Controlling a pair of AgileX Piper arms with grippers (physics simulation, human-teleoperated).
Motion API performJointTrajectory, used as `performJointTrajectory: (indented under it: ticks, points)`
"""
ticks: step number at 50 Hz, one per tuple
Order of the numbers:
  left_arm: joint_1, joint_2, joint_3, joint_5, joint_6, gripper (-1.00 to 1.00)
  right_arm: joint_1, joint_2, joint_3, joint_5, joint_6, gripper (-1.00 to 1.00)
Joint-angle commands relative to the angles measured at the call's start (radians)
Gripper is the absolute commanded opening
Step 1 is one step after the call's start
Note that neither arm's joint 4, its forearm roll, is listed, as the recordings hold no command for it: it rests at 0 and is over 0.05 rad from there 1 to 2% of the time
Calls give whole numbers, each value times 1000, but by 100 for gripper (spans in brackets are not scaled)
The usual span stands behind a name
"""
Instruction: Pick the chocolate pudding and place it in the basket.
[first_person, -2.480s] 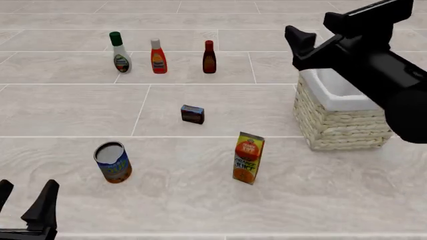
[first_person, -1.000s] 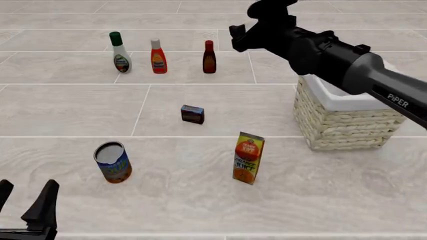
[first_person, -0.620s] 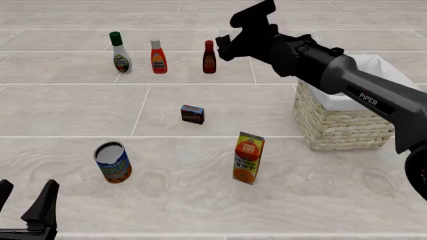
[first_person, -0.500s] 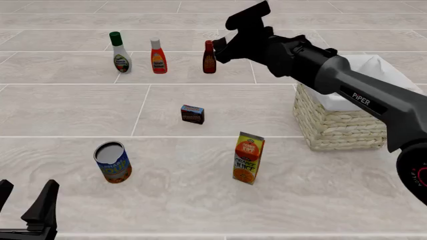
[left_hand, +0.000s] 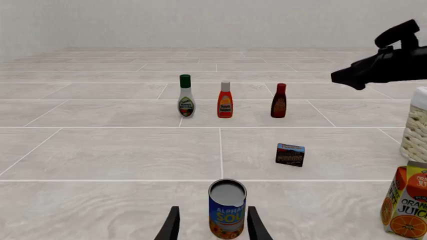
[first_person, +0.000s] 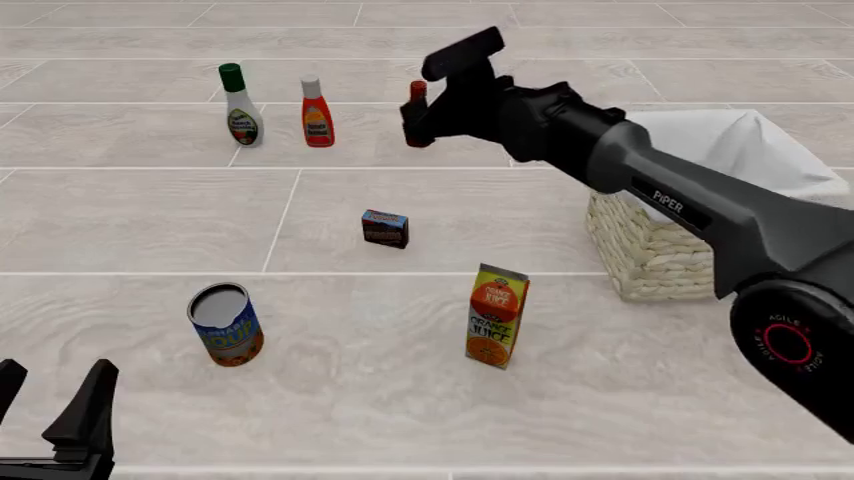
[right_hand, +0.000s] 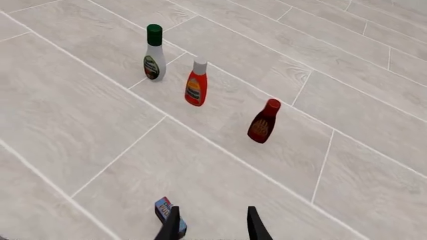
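Observation:
The chocolate pudding (first_person: 384, 228) is a small dark brown box with a blue top edge, standing on the tiled floor mid-scene. It also shows as the chocolate pudding (left_hand: 290, 154) in the left wrist view and as the chocolate pudding (right_hand: 165, 210) beside a finger in the right wrist view. My right gripper (first_person: 434, 88) hangs open and empty, high above the floor beyond the pudding, in front of the dark red bottle. The basket (first_person: 654, 255) is woven wicker with a white lining, at the right, partly covered by the right arm. My left gripper (first_person: 51, 415) rests open at the near left corner.
A blue-labelled can (first_person: 227, 325) stands near left, straight ahead of the left gripper's fingers (left_hand: 172, 222). An orange juice carton (first_person: 497, 315) stands in front of the pudding. At the back, a row of three: white bottle (first_person: 242, 105), red bottle (first_person: 316, 113), dark red bottle (right_hand: 263, 121).
My right arm has swung left from over the basket to in front of the dark red bottle, still open. The left gripper and all objects have stayed put.

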Motion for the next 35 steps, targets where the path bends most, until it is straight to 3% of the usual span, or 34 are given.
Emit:
performJointTrajectory:
  ticks: [1, 35]
  points:
    - [0, 0, 0, 0, 0, 100, 24, 47, -35, 22, 15, 100]
    - [0, 0, 0, 0, 0, 100, 57, 203, -181, 81, 44, 100]
